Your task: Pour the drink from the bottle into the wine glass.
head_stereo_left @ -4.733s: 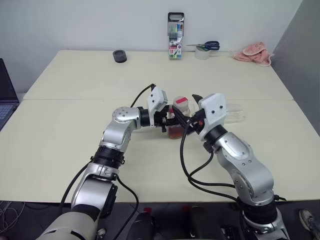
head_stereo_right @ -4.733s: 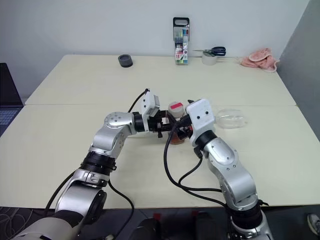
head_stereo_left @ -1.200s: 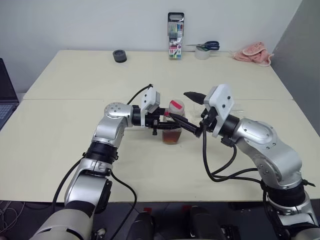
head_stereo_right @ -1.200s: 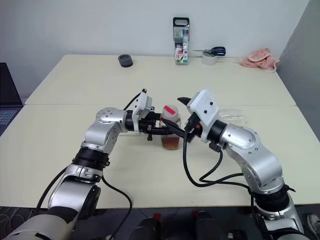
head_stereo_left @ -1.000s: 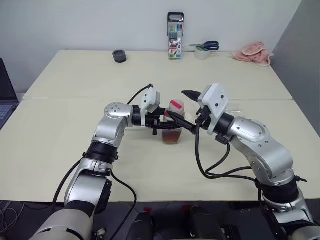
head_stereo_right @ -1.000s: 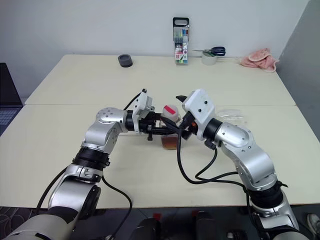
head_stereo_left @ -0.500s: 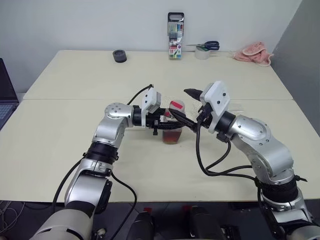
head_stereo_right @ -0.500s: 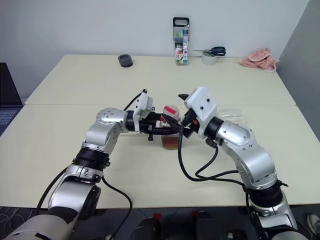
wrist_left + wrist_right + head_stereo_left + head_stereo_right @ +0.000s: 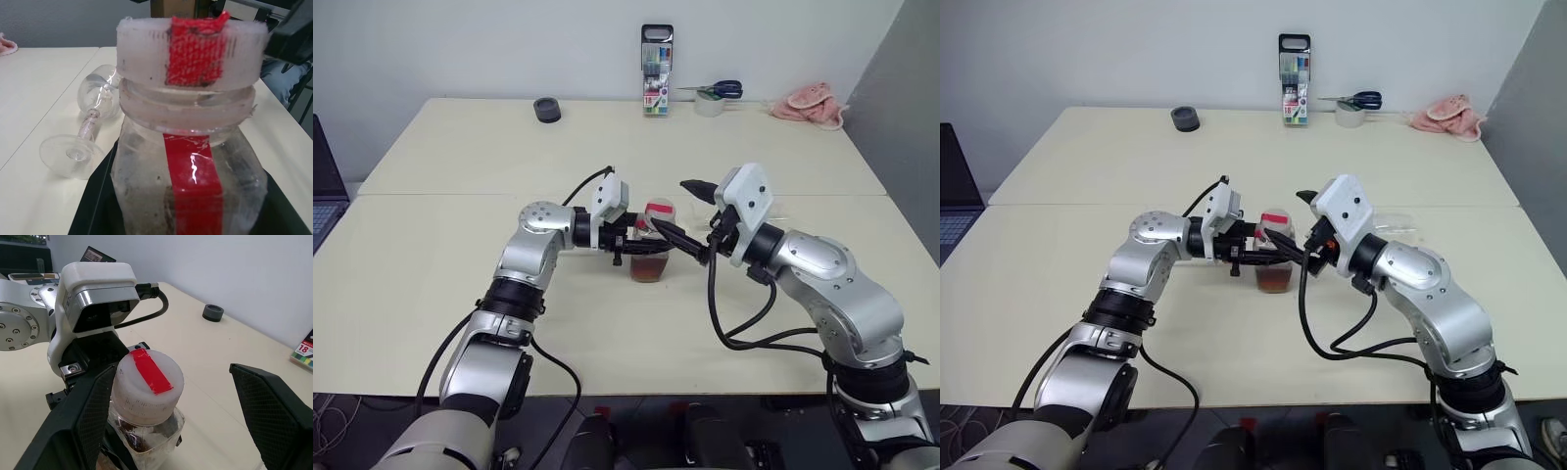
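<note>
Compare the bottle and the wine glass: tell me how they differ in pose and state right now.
Pose: the bottle stands upright on the table; the wine glass lies on its side.
Contents: the bottle holds reddish-brown drink in its lower part; the wine glass looks empty.
Handling: the left end effector is shut on the bottle, whose cap is on; nothing touches the wine glass.
Both are clear.

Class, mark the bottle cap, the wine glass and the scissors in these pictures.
bottle cap (image 9: 149,377): right wrist view, red strip on top.
wine glass (image 9: 73,155): left wrist view, its round foot.
scissors (image 9: 728,89): left eye view, blue handles.
</note>
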